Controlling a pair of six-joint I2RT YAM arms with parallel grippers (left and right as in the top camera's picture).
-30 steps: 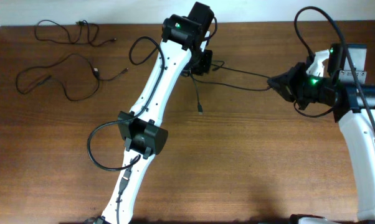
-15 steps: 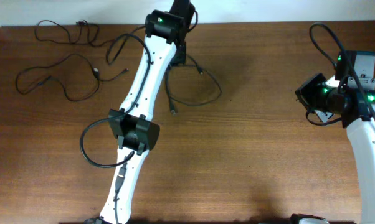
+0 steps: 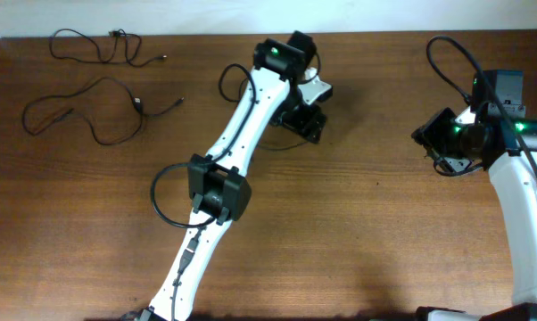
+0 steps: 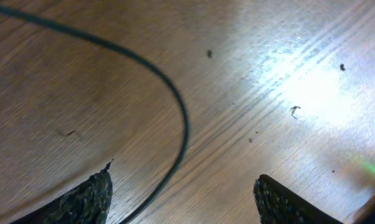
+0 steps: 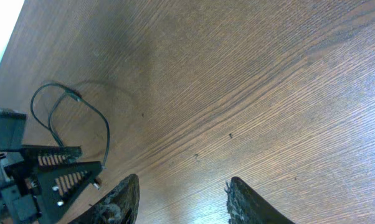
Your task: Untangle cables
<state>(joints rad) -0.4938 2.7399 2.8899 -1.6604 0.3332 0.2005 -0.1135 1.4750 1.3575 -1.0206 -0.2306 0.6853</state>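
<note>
Note the left gripper low over the table, fingers spread wide, gripping nothing. Directly below it, see one thin black cable curving across the wood, passing close to one fingertip without being pinched. From the right wrist view, same cable lying in a loose loop just beside the left gripper. Well off to the left of the left gripper, find two more cables, loose and apart from each other: one wavy strand farther back, one looped strand slightly nearer. Well away on the left gripper's other side, spot the right gripper, fingers likewise parted, empty, above bare wood.
</note>
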